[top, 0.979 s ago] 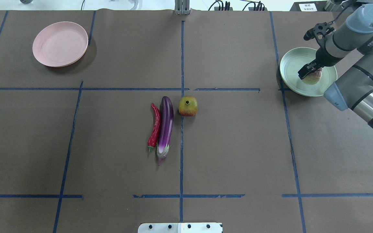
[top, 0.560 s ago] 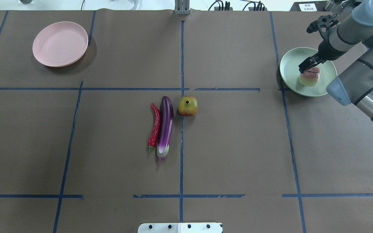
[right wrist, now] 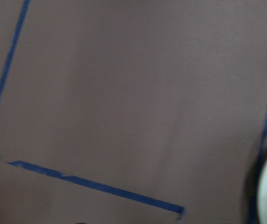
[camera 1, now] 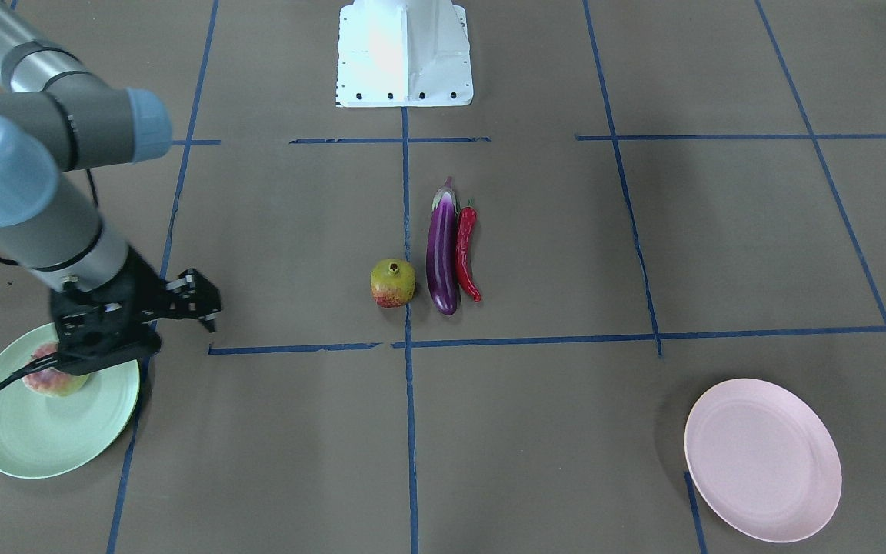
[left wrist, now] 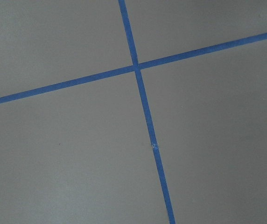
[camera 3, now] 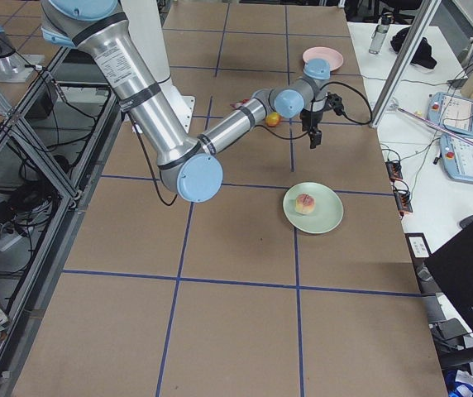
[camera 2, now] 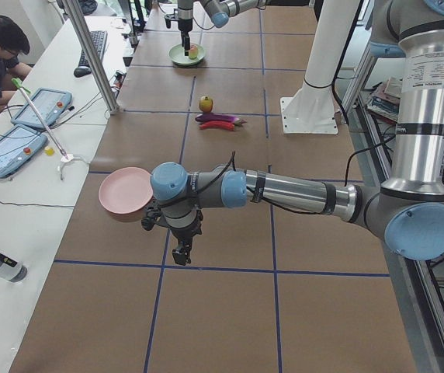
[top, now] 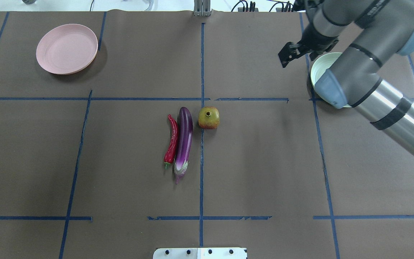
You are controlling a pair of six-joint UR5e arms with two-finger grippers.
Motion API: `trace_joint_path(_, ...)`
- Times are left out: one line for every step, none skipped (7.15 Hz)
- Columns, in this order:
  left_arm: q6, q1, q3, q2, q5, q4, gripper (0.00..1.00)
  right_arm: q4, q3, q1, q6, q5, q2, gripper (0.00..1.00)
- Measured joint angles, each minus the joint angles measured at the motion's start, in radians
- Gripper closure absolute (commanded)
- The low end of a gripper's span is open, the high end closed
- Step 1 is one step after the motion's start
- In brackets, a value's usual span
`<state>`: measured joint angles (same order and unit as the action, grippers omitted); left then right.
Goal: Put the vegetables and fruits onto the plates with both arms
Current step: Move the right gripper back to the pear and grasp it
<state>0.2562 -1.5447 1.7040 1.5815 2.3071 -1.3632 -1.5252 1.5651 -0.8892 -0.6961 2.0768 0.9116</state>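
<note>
The peach (camera 1: 54, 377) lies on the mint green plate (camera 1: 51, 438); in the overhead view my right arm hides the peach and most of that plate (top: 320, 70). My right gripper (top: 289, 57) hangs open and empty above the table, just beside the plate on the side towards the table's middle. The eggplant (top: 184, 142), the red chili (top: 172, 140) touching it, and the pomegranate (top: 208, 117) lie at the table's centre. The pink plate (top: 67, 48) is bare. My left gripper (camera 2: 182, 252) shows only in the exterior left view, low beside the pink plate (camera 2: 125, 193); it is open.
The white robot base (camera 1: 404, 54) stands at the table's near-robot edge. Blue tape lines divide the brown table cover (top: 264, 162). An operator sits at a side desk with tablets (camera 2: 32, 109).
My right gripper has lifted off the peach, left it on the green plate, and swung away from the plate towards the table's middle. The other produce has not moved.
</note>
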Motion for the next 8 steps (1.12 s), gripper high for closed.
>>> trace_joint_path(0.0,0.0,-0.001,0.0,0.0,0.0,0.0,-0.007,-0.013,0.104,-0.136,-0.089,-0.072,0.0)
trace_joint_path(0.0,0.0,-0.001,0.0,0.0,0.0,0.0,-0.009,-0.046,0.197,-0.248,-0.177,-0.142,0.0)
trace_joint_path(0.0,0.0,-0.001,0.0,0.0,0.001,0.0,-0.01,-0.093,0.263,-0.323,-0.243,-0.204,0.0)
trace_joint_path(0.0,0.0,-0.001,0.0,0.0,0.001,0.0,-0.011,-0.136,0.298,-0.357,-0.278,-0.243,0.0)
trace_joint_path(0.0,0.0,-0.001,0.0,0.0,0.001,0.0,-0.012,-0.165,0.317,-0.37,-0.297,-0.26,0.0)
trace_joint_path(0.0,0.0,-0.001,0.0,0.0,0.001,0.0,-0.012,-0.186,0.328,-0.375,-0.308,-0.264,0.0)
trace_joint_path(0.0,0.0,-0.001,0.0,0.0,0.001,0.0,-0.012,-0.2,0.34,-0.376,-0.317,-0.262,0.0)
trace_joint_path(0.0,0.0,-0.001,0.0,0.0,0.001,0.0,-0.011,-0.215,0.35,-0.377,-0.325,-0.261,0.0)
